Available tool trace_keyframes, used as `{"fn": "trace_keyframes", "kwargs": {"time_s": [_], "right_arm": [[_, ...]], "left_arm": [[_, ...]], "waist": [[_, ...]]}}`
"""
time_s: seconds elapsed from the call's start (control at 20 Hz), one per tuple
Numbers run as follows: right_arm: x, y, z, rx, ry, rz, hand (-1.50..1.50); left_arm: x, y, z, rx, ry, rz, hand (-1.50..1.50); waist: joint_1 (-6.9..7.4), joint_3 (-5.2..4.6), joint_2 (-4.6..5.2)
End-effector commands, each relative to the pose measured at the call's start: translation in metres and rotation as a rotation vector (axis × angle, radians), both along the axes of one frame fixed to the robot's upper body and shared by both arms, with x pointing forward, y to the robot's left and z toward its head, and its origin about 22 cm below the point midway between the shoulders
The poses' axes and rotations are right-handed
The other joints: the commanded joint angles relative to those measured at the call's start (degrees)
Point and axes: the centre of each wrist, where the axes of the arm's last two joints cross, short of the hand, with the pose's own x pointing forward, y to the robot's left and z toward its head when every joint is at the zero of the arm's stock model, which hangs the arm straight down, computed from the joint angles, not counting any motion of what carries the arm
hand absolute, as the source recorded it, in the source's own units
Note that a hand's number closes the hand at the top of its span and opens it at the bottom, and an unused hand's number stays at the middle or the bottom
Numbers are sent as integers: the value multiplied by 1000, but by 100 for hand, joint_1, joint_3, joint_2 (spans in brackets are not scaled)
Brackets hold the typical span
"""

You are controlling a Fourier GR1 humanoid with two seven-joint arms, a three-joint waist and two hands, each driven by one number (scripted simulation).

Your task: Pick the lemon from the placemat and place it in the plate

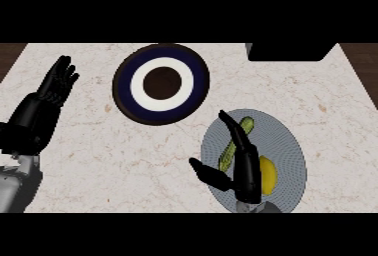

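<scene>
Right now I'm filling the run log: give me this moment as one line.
phase: reaching | right hand: open over lemon on placemat | left hand: open, resting at left | plate: holds nothing

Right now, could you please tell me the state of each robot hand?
Left robot hand: open, resting at the view's left, holding nothing.
Right robot hand: open over the placemat, beside the lemon, holding nothing.

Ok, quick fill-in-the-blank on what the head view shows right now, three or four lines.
1. The lemon lies on the grey ____.
2. The plate holds ____.
3. The right hand, fingers straight, hangs over the placemat just ____ of the lemon in the view.
4. The left hand rests open at the view's ____ edge.

Missing words: placemat; nothing; left; left
</scene>
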Motion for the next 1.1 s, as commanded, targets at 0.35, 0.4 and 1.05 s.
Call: {"fn": "trace_keyframes", "kwargs": {"time_s": [0.35,0.4,1.05], "right_arm": [[8,-33,54,-413,269,-145,-150],[12,-34,63,-442,322,-158,-150],[7,-9,106,-733,918,-83,-150]], "left_arm": [[3,16,1,0,0,37,0],[-1,3,-10,-1,6,26,0],[8,6,3,-5,-11,12,0]], "waist": [[-134,-36,-55],[-130,-37,-57],[-15,-4,-4]]}}
